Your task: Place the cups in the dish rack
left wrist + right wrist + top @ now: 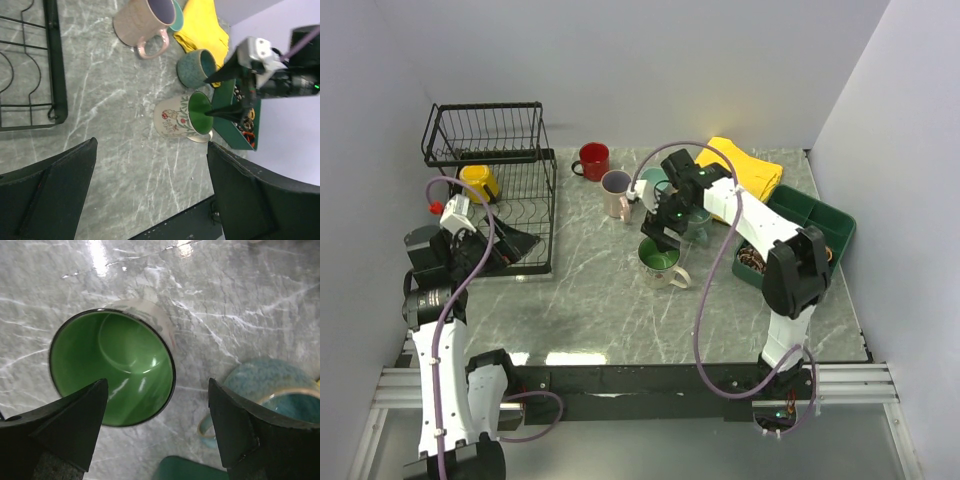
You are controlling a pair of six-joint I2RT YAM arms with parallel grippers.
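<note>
- The left gripper hangs over the near-right corner of the dish rack; its jaws stand wide with only bare marble between them; all the loose mugs lie well apart from it, to its right.
- The right gripper hovers directly above the cream mug, which stands upright mid-table, its green inside facing up; the jaws are spread wide and grip nothing; one finger hangs over the green interior, the other outside the wall, so one side of the rim lies between them.
- The grey-green mug stands just beyond the cream mug, to its right.
- The pinkish mug lies further back, the teal mug close to its right.
- The red mug stands upright near the back wall.
- The yellow mug sits inside the dish rack, at its left end.
- A yellow cloth and a green tray lie at the far right.
</note>
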